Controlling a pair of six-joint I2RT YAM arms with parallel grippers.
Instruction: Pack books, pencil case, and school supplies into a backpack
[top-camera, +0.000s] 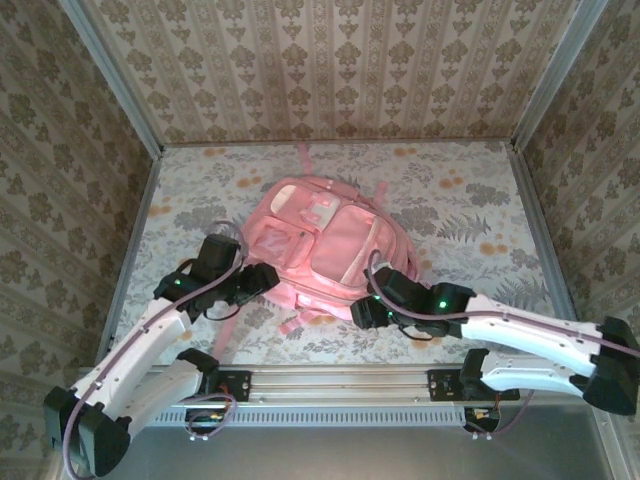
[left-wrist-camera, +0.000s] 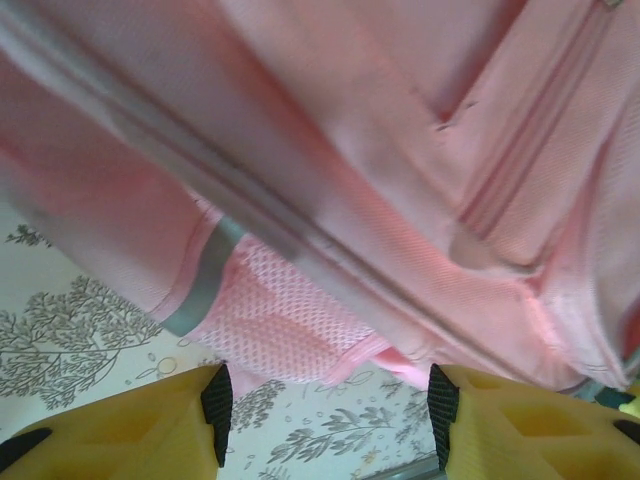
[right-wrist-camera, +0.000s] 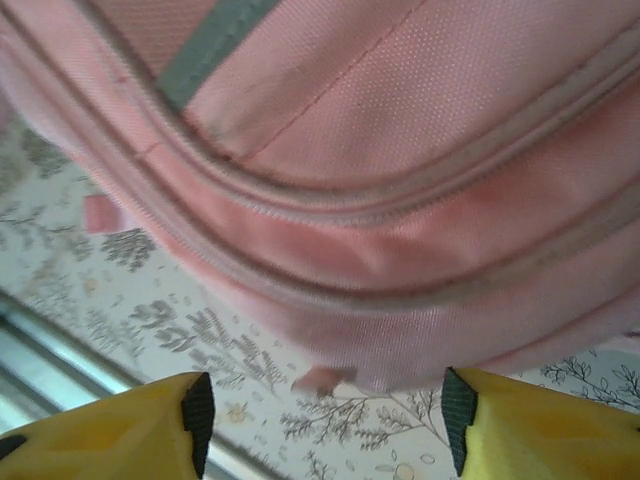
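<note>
The pink backpack (top-camera: 318, 240) lies flat in the middle of the table, front pockets up, one side toward the arms. My left gripper (top-camera: 268, 279) sits at its near-left corner. In the left wrist view that gripper (left-wrist-camera: 330, 408) is open, with only tablecloth between the black pads (left-wrist-camera: 217, 400) and the mesh side pocket (left-wrist-camera: 285, 320) just beyond them. My right gripper (top-camera: 360, 312) is at the near-right edge. It (right-wrist-camera: 328, 415) is open too, empty, below the zipped seam (right-wrist-camera: 330, 215) and a small pink tab (right-wrist-camera: 322, 378). The books, pencil case and school supplies are out of view.
The floral tablecloth (top-camera: 470, 220) spreads around the bag. A metal rail (top-camera: 340, 385) runs along the near edge, between the arm bases. Wallpapered walls (top-camera: 60, 150) close in the left, right and back sides. A pink strap (top-camera: 303, 158) trails toward the back wall.
</note>
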